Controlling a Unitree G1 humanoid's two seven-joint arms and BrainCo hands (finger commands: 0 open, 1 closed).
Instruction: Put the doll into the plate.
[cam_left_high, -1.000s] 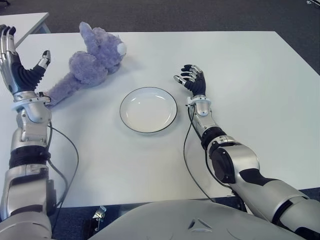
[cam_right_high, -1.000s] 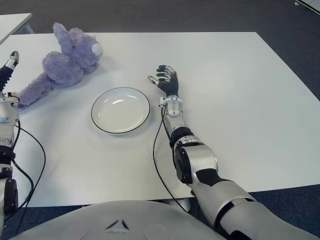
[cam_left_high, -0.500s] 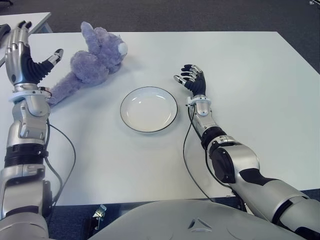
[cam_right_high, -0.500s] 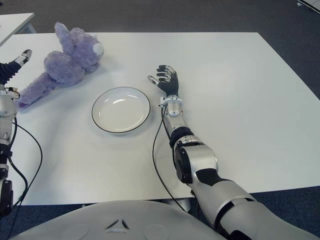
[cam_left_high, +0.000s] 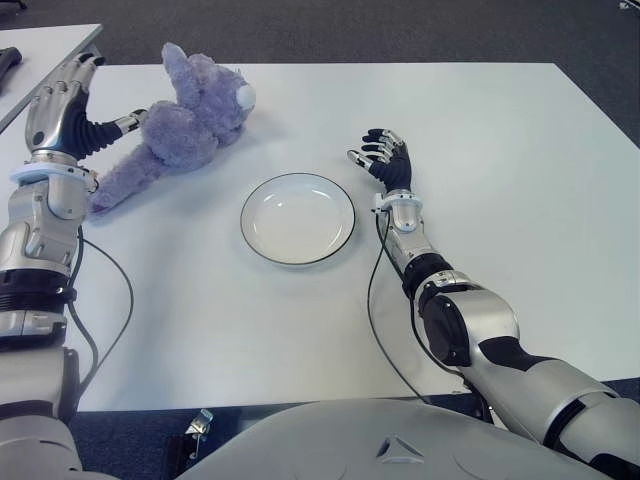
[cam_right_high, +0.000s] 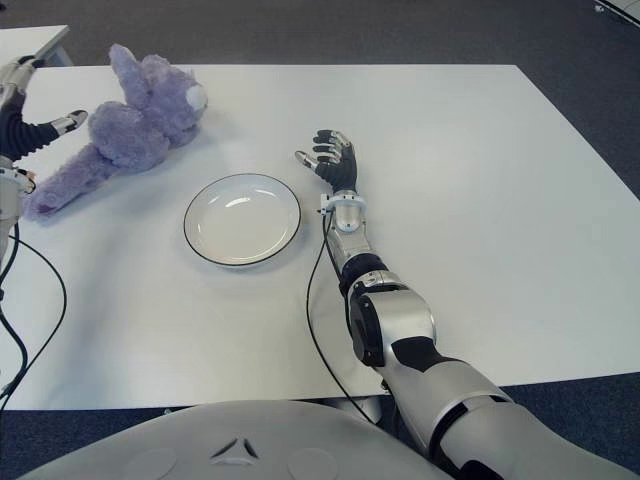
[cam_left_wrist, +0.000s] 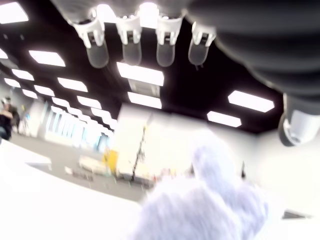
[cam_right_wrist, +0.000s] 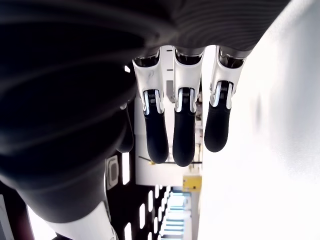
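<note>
Left eye view: reach phase, no grasp yet. Purple doll (cam_left_high: 175, 130) lying on the white table (cam_left_high: 500, 130) at about ten o'clock from the empty plate (cam_left_high: 297, 218), well apart from it. Left hand (cam_left_high: 70, 110) raised just at the doll's nine o'clock side, fingers spread, thumb tip nearly at the plush, holding nothing. Next, probably: closing round the body, lifting, carrying toward four o'clock to the plate.

Right eye view: right hand (cam_right_high: 334, 165) showing at two o'clock of the plate, near its rim, idle, fingers loosely bent and empty.

Left wrist view: fingertips (cam_left_wrist: 131, 49) extended in a row above the doll's blurred fur, not closed on it.

Right wrist view: fingers (cam_right_wrist: 182, 130) hanging relaxed, nothing between them.
</note>
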